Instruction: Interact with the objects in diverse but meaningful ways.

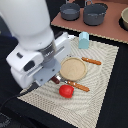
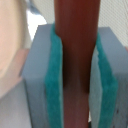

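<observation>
In the exterior view, the white, smooth and rounded robot arm (image 1: 32,47) fills the left half of the frame, and the tool itself shows at its lower end. Under it lies a woven, cream-coloured placemat (image 1: 102,70) with fine lines, on a dark bench (image 1: 117,105). In the middle of the frame rests a round, flat, beige plate (image 1: 73,68). Just below it, at the lower centre, sits a glossy red tomato (image 1: 66,90). A small pale blue-green carton (image 1: 83,40) stands upright near the upper centre. Two utensils with orange-brown wooden handles lie beside the plate: one (image 1: 91,61) at its upper right, one (image 1: 79,86) at its lower right. In the upper right, two dark grey metal pots (image 1: 95,13) stand on a brown board (image 1: 107,31).

In the wrist view, the tool (image 2: 76,75) is pinching a smooth, dark red-brown cylindrical stick (image 2: 76,60) that runs upright between the fingers. The fingers are grey blocks with rough teal pads (image 2: 53,82) which press on both sides of the stick. A beige curved surface shows at the left edge; it is too blurred to name.
</observation>
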Robot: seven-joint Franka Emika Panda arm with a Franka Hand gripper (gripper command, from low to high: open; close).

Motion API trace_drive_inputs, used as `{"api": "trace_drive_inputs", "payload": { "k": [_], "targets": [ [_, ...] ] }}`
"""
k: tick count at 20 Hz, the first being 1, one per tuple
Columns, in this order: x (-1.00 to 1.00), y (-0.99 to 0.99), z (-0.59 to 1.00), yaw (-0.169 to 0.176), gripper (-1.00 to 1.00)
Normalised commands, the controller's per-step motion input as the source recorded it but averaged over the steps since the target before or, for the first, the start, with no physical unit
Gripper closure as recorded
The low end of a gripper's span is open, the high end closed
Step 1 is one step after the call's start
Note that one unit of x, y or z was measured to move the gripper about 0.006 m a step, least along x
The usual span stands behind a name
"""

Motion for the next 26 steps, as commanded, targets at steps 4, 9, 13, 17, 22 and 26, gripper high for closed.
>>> {"api": "trace_drive_inputs", "payload": {
  "k": [4, 9, 13, 17, 22, 26],
  "targets": [
    [0.86, 0.43, 0.0, 0.0, 1.0],
    [0.81, 0.43, -0.01, 0.0, 1.0],
    [0.57, 0.34, -0.02, 0.0, 1.0],
    [0.53, 0.32, 0.0, 0.0, 1.0],
    [0.32, 0.17, -0.03, 0.0, 1.0],
    [0.11, 0.0, -0.04, 0.0, 1.0]
  ]
}}
